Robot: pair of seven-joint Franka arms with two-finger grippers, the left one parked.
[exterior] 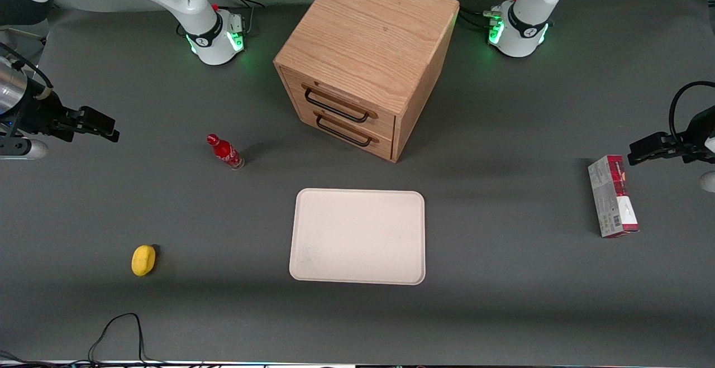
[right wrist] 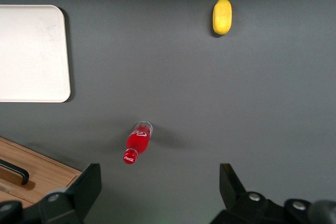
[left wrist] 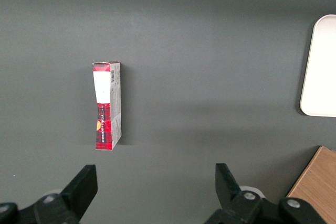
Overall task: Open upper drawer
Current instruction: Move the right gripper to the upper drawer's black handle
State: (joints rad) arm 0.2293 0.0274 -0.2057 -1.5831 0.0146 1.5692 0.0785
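Observation:
The cube-shaped wooden cabinet (exterior: 368, 38) stands on the grey table, farther from the front camera than the tray. Its upper drawer (exterior: 342, 101) is shut, with a black wire handle (exterior: 335, 108). The like lower drawer (exterior: 349, 129) under it is shut too. My right gripper (exterior: 106, 128) hovers over the table toward the working arm's end, well apart from the cabinet, open and empty. In the right wrist view the gripper (right wrist: 160, 174) is open over bare table, and a corner of the cabinet (right wrist: 37, 179) shows with one end of a black handle (right wrist: 16, 170).
A red cola bottle (exterior: 224, 153) stands between my gripper and the cabinet; it also shows in the wrist view (right wrist: 137, 142). A yellow lemon (exterior: 143, 260) lies nearer the camera. A white tray (exterior: 357, 237) lies in front of the cabinet. A red box (exterior: 611, 195) lies toward the parked arm's end.

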